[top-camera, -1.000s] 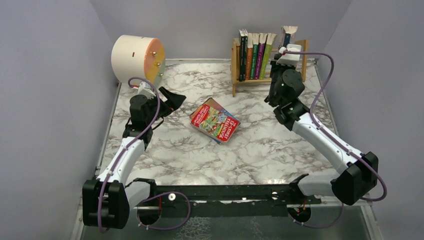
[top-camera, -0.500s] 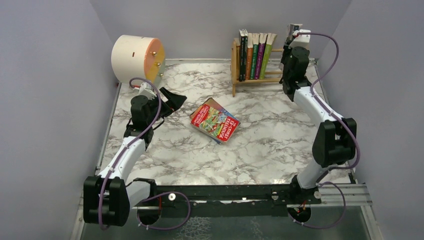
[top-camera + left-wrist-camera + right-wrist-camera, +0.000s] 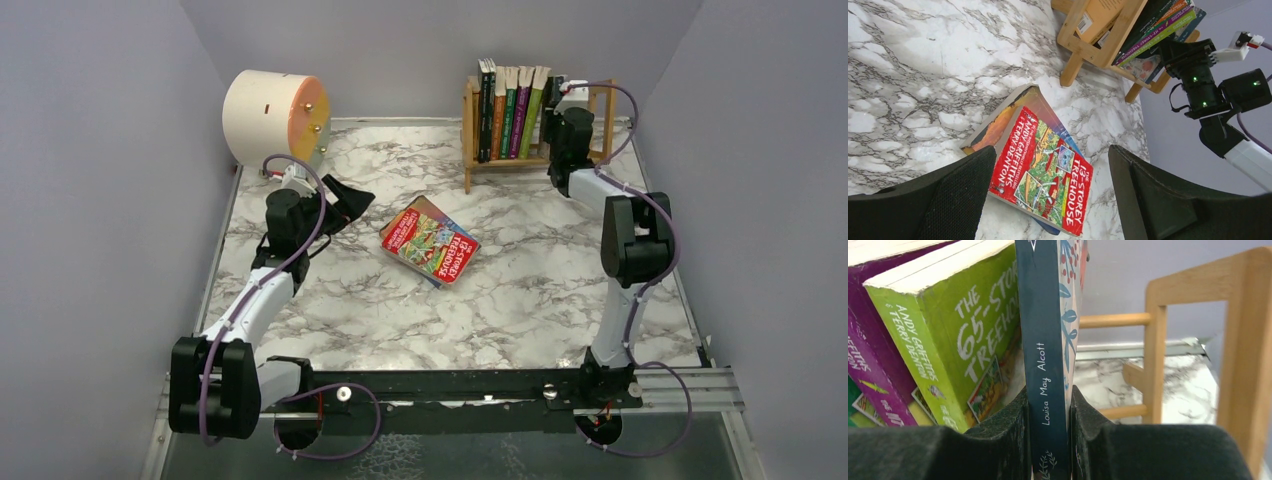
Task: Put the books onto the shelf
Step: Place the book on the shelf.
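Blue book (image 3: 1048, 365) lower, beside green book (image 3: 948, 335)

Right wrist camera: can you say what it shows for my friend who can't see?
The right gripper pinches a dark blue book by its spine, upright, right beside a green book. The wooden shelf shows its end frame to the right.

The right arm (image 3: 630, 240) has swung lower and now reaches to the shelf. The right gripper (image 3: 1048, 405) has come down from above the shelf (image 3: 470, 130). Its blue book (image 3: 1043, 330) now stands inside, just beside the green book (image 3: 943, 335).
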`<move>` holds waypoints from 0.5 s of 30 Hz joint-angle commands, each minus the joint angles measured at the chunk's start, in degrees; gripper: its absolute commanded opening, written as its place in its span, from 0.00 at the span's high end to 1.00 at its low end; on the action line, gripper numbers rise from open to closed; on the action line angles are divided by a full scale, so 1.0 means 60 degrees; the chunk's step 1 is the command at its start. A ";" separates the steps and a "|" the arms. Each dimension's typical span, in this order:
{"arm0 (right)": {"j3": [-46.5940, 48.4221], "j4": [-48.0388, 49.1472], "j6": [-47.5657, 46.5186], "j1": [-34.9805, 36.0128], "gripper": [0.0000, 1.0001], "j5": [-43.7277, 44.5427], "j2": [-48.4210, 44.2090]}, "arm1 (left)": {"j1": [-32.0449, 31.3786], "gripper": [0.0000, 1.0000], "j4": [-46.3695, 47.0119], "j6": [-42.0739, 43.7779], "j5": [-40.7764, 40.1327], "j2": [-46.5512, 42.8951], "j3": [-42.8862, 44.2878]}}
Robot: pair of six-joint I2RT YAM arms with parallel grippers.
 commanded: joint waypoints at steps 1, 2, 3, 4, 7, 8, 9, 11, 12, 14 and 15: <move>0.0938 0.1556 0.0128 0.0007 0.99 -0.0971 0.0470 | -0.0034 0.23 0.0369 0.0013 -0.0120 0.0102 0.0012; 0.0988 0.1585 0.0257 0.0007 0.99 -0.1091 0.0566 | -0.0036 0.23 0.0363 0.0013 -0.0130 0.0104 0.0004; 0.1013 0.1630 0.0315 -0.0002 0.99 -0.1160 0.0644 | -0.0038 0.23 0.0372 0.0013 -0.0146 0.0102 -0.0010; 0.1073 0.1612 0.0406 0.0006 0.99 -0.1265 0.0727 | -0.0036 0.23 0.0373 0.0004 -0.0167 0.0117 -0.0024; 0.1132 0.1767 0.0511 0.0007 0.99 -0.1414 0.0924 | -0.0036 0.23 0.0387 -0.0001 -0.0182 0.0136 -0.0047; 0.1066 0.1933 0.0521 0.0015 0.99 -0.1379 0.0945 | -0.0038 0.23 0.0387 -0.0001 -0.0178 0.0141 -0.0058; 0.0892 0.2254 0.0546 0.0021 0.99 -0.1282 0.0942 | -0.0044 0.23 0.0389 -0.0001 -0.0183 0.0147 -0.0062; 0.0502 0.2876 0.0600 0.0022 0.99 -0.1185 0.0903 | -0.0044 0.24 0.0413 -0.0014 -0.0173 0.0159 -0.0087; 0.0415 0.3006 0.0615 0.0020 0.99 -0.1144 0.0900 | -0.0054 0.23 0.0427 -0.0016 -0.0166 0.0162 -0.0102; 0.0211 0.3248 0.0638 0.0027 0.99 -0.1029 0.0959 | -0.0054 0.23 0.0460 -0.0029 -0.0166 0.0176 -0.0140; 0.0070 0.3455 0.0676 0.0046 0.99 -0.0954 0.0977 | -0.0052 0.23 0.0481 -0.0042 -0.0169 0.0190 -0.0149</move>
